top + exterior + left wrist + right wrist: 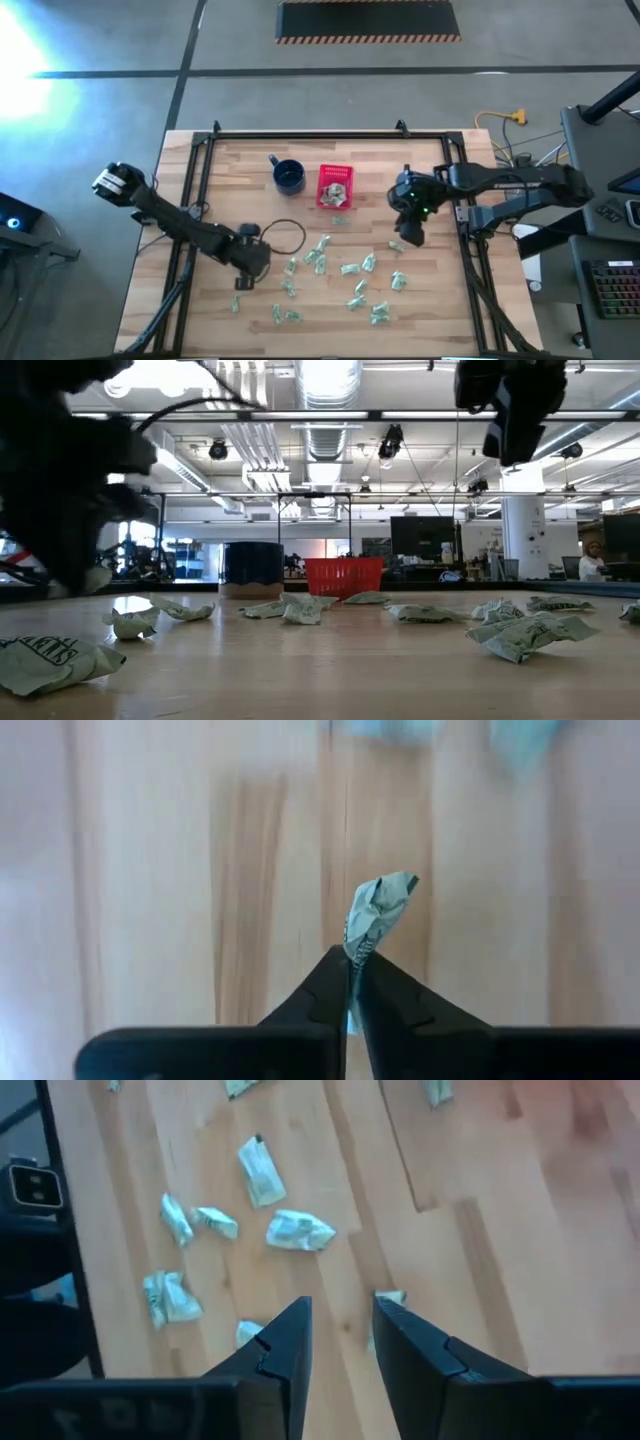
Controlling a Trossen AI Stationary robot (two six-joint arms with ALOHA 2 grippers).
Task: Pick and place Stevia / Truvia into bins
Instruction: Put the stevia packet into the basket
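Note:
Several pale green-and-white Stevia sachets (350,270) lie scattered on the wooden table, toward its near half. The red basket (335,187) stands at the far middle, with a few sachets inside. My left gripper (355,965) is low over the table's near left (244,280) and is shut on one crumpled sachet (380,905). My right gripper (340,1330) hangs mostly shut, high over the right side (411,232), with nothing between its fingers. In the low view it shows at the top (510,415), well above the sachets. My left gripper pinches one end of a crumpled sachet (358,948) between its two fingertips. The fingers slant steeply down from above. The rest of the sachet sticks out past the tips. Whether it is clear of the table, I cannot tell.
A dark blue mug (288,176) stands just left of the red basket. A black cable loop (290,235) lies near my left arm. A black metal frame (300,137) runs round the table's edges. Bare wood lies between the sachets and the basket.

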